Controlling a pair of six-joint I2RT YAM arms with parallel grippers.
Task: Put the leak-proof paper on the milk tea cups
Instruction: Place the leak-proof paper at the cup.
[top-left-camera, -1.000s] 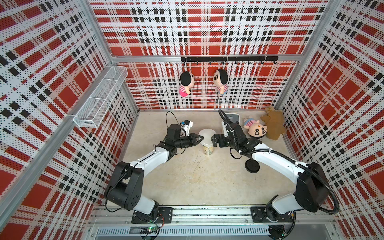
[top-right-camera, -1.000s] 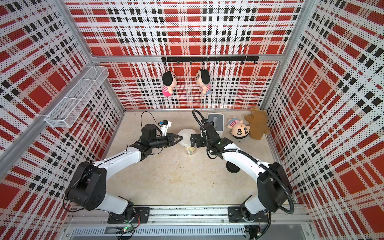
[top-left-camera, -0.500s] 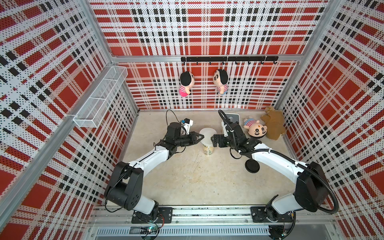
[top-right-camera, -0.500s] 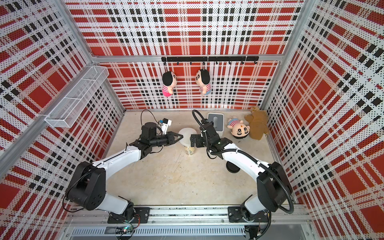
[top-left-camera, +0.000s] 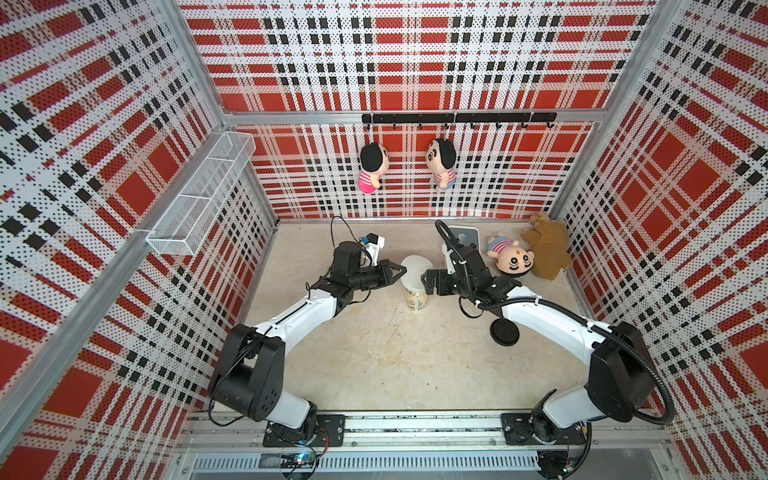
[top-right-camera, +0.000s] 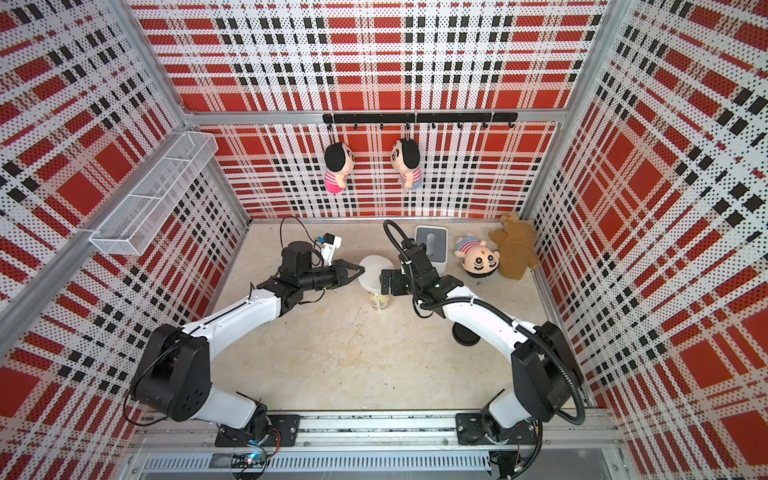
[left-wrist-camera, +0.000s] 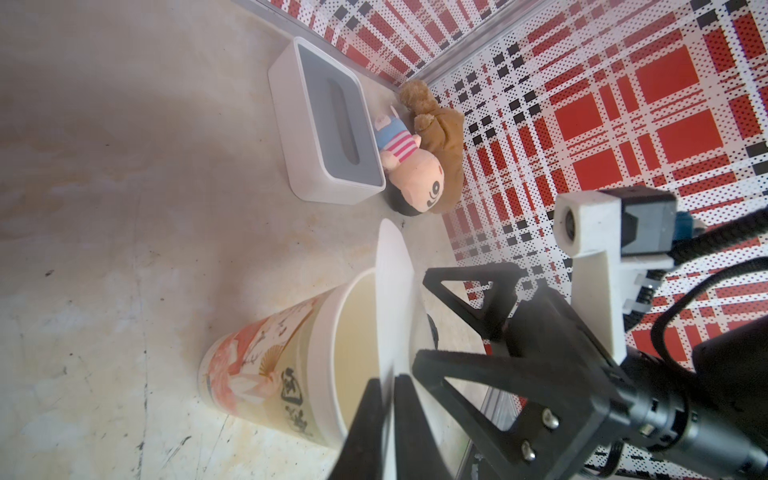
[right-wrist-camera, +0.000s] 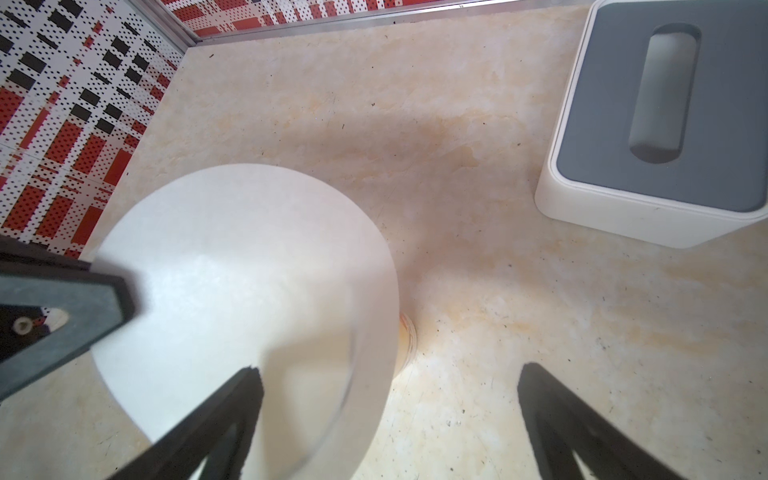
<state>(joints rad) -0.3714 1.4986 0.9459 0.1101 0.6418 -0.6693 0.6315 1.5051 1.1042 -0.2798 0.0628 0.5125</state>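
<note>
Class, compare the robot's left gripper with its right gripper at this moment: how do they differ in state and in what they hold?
The left gripper has its jaws shut on the edge of the thin white paper sheet; the right gripper has its jaws wide open and holds nothing. The left gripper reaches in at the height of the sheet; the right gripper stands beside the tall printed paper cup. Both are black and face the cup from opposite sides.

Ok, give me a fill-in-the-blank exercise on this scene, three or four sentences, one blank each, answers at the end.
1. The left gripper is pinching the edge of the ____.
2. The leak-proof paper sits over the mouth of the ____.
3. The right gripper beside the milk tea cup has its jaws ____.
4. The black lid lies on the table beside the ____ arm.

Missing words: leak-proof paper; milk tea cup; open; right
</note>
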